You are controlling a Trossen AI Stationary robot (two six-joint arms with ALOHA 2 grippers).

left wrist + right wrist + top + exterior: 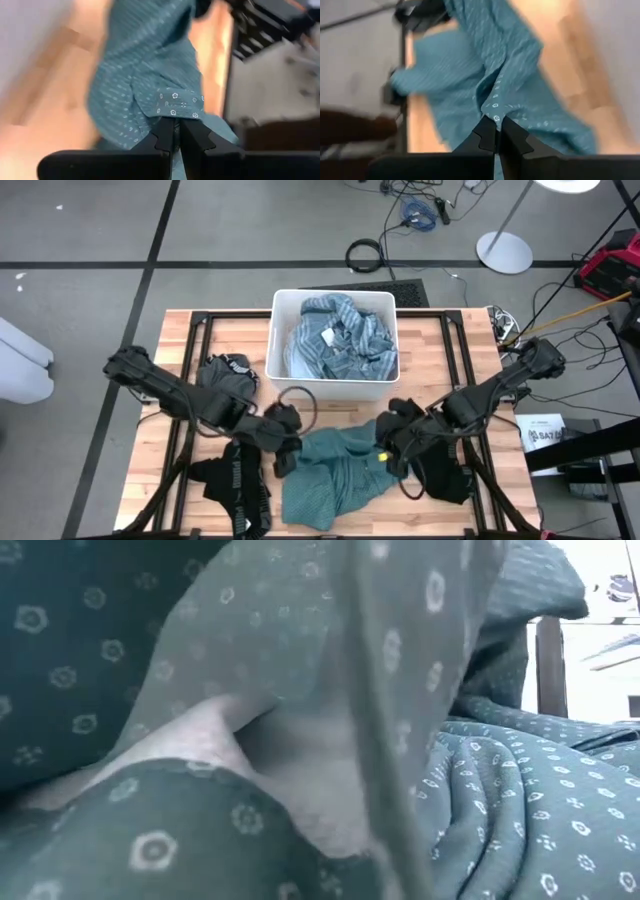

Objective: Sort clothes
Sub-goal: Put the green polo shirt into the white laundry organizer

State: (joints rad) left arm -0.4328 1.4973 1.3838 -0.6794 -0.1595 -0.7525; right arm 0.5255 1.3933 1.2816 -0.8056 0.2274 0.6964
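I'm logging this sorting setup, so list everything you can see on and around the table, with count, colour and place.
Shirt: one, teal-green with small white pattern, front middle of table, pinched by both grippers.
Clothes in bin: a heap, light blue striped, filling the bin.
Bin: one, white, back middle of table.
Black garments: one with white lettering front left, one left of bin, one front right.
Table: one, light wood.
Cables: several, dark, floor behind table.
Left gripper: shut on shirt's left edge.
Right gripper: shut on shirt's right edge.
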